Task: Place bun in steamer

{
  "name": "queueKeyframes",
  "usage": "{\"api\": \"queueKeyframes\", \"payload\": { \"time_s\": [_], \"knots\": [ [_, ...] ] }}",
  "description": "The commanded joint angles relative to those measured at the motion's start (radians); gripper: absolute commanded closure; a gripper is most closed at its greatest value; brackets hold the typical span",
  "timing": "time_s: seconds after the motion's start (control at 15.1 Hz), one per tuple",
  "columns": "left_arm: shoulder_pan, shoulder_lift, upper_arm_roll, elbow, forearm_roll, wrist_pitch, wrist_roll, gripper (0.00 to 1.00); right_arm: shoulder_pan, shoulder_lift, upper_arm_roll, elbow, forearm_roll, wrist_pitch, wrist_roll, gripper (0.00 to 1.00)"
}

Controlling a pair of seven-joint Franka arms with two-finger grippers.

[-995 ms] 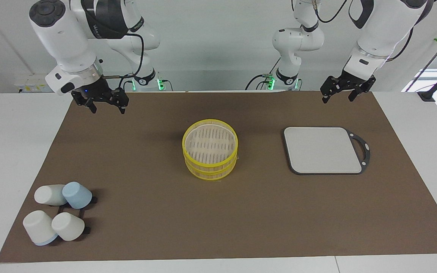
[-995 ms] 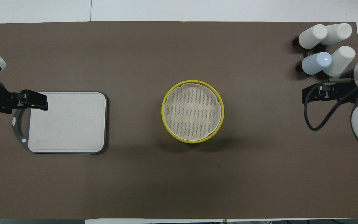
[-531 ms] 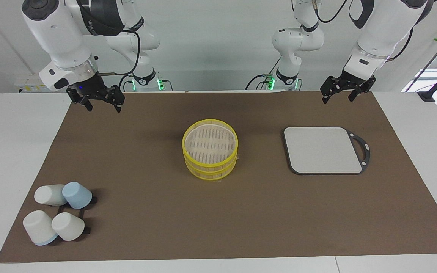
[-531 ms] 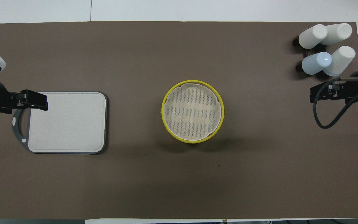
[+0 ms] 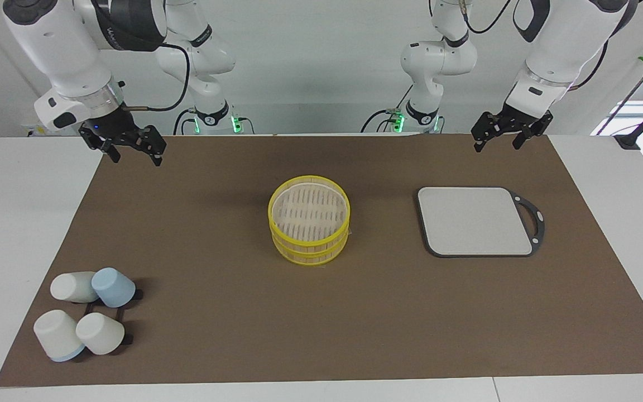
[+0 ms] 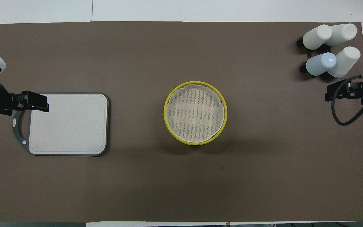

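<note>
Brown mat covers the worktop; steamer [image 5: 309,226] sits mid-mat, well apart from both hands, no bun in sight anywhere. Left hand [image 5: 503,138] & right hand [image 5: 129,151] hang spread wide, empty. Bun's prob soft, light, easily dented: pinch gently across its short sides.

Steamer [image 5: 309,226] — yellow rims, pale slatted floor; board [image 5: 475,220] — grey, black handle; cups [image 5: 84,312] white and blue; mat [image 5: 355,312] brown.

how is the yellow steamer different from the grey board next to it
The steamer is round with bright yellow rims; the board is round-cornered, pale grey with a dark edge. The steamer stands tall in two tiers with a slatted floor; the board lies flat and smooth. The board has a dark handle loop; the steamer has none. The steamer sits mid-table; the board lies toward the left arm's end. Both rest on the brown mat with nothing on them.
</note>
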Motion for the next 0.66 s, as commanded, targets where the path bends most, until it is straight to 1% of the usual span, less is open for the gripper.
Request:
{"api": "queueKeyframes", "payload": {
  "time_s": [0.0, 0.33, 0.6],
  "knots": [
    [0.015, -0.013, -0.005, -0.004, -0.01, -0.005, 0.016, 0.0, -0.018, -0.003, -0.007, 0.01, 0.019, -0.011, -0.025, 0.0],
    [0.015, -0.015, -0.005, -0.004, -0.011, -0.005, 0.016, 0.0, -0.018, -0.003, -0.066, 0.015, 0.056, -0.023, -0.028, 0.0],
    [0.015, -0.015, -0.006, -0.004, -0.01, -0.005, 0.016, 0.0, -0.016, -0.003, -0.067, 0.015, 0.056, -0.024, -0.028, 0.0]
  ]
}}
